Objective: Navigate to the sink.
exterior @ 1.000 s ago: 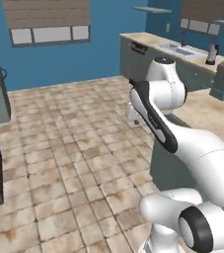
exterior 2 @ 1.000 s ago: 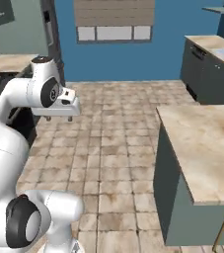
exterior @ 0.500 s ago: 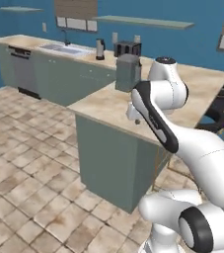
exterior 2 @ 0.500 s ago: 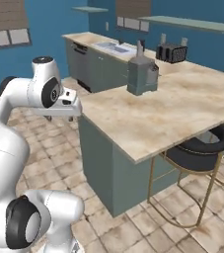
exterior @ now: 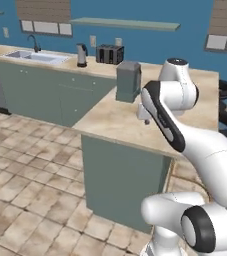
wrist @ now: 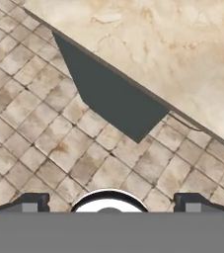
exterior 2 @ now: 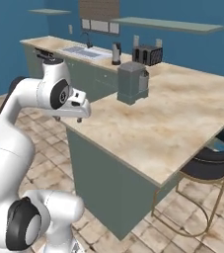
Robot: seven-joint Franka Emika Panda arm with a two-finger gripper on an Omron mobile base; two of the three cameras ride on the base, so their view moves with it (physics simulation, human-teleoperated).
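The robot is in the approach stage of the drive: the sink (exterior: 35, 56) is in sight but well apart from the base, set into the back counter (exterior: 60, 67) against the blue wall. Its dark gooseneck faucet (exterior: 33, 42) rises behind the basin. In the right base view the sink (exterior 2: 84, 51) sits far beyond the kitchen island (exterior 2: 182, 123), on the counter run behind it.

The island is the landmark that matters here. It stands between the base and the sink, with a grey boxy appliance (exterior: 128, 81) toward its back corner, a kettle (exterior: 81, 54) and a black toaster (exterior: 110, 54) on the counter past it, and dark bar stools (exterior 2: 209, 163) at its far side. The arm is folded high, with the gripper (exterior 2: 69, 118) held over the island's edge, pointing down. In the hand view the two finger tips (wrist: 32, 203) sit wide apart at the bottom, with nothing between them, above the tiled floor (wrist: 44, 138) and the island's corner.

Judging from this, the next move calls for driving around the island's near corner over open floor, to the left of it, then turning to face the back counter squarely at the sink. The folded arm needs clearance from the island's edge as the base swings.
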